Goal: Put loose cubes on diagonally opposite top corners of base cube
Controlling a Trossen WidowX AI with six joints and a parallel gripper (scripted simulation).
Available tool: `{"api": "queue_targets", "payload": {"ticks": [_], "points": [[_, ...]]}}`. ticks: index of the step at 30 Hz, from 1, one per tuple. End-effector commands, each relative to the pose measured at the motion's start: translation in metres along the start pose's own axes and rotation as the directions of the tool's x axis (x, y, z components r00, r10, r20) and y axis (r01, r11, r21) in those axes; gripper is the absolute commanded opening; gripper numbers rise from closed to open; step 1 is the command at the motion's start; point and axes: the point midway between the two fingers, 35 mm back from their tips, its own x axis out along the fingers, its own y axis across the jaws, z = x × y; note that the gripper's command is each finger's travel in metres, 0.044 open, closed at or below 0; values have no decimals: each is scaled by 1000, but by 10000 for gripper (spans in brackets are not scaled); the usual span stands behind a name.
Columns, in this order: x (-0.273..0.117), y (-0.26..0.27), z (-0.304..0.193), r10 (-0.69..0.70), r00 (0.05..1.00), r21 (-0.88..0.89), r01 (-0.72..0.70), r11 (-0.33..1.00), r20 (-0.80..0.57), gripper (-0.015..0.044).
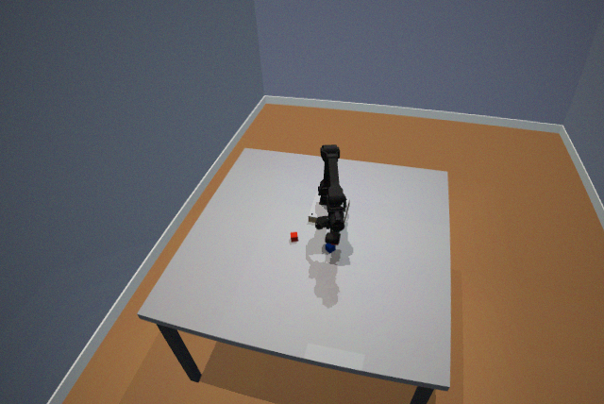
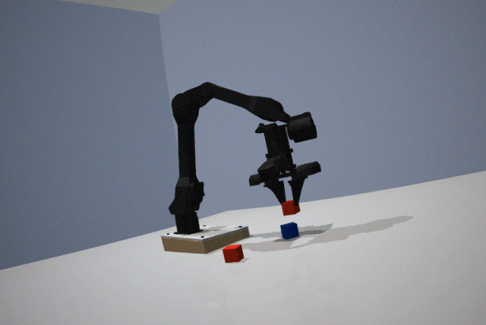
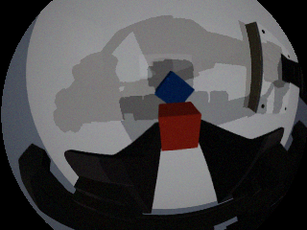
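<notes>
The white table [image 1: 253,282] [image 2: 156,294] [image 3: 43,62] was the biggest thing, and the black arm [image 1: 333,175] [image 2: 186,144] bent out over it. The arm's gripper [image 1: 333,238] [image 2: 290,203] [image 3: 179,128] pointed mostly down, its jaws clamped on a red cube [image 2: 290,208] [image 3: 179,128]. The blue base cube [image 1: 329,247] [image 2: 289,230] [image 3: 175,88] sat below, a bit nearer the table's right edge than its left, seen from the top. There was air between the two. From the wrist, the blue cube peeked out past the red one, turned like a diamond, so the next move likely had to match a corner before going down. The loose red cube [image 1: 293,236] [image 2: 233,253] sat closer to the table's left edge.
</notes>
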Motion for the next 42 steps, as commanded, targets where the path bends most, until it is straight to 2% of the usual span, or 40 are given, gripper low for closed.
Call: {"api": "queue_targets", "payload": {"ticks": [1,7,34,38,42], "points": [[9,-3,2,-9,1000,6,9,1000,9,105],[20,-3,2,-8,1000,9,8,1000,10,105],[22,-3,2,-10,1000,3,10,1000,7,105],[22,-3,2,-10,1000,3,10,1000,7,205],[22,-3,2,-10,1000,3,10,1000,7,205]]}}
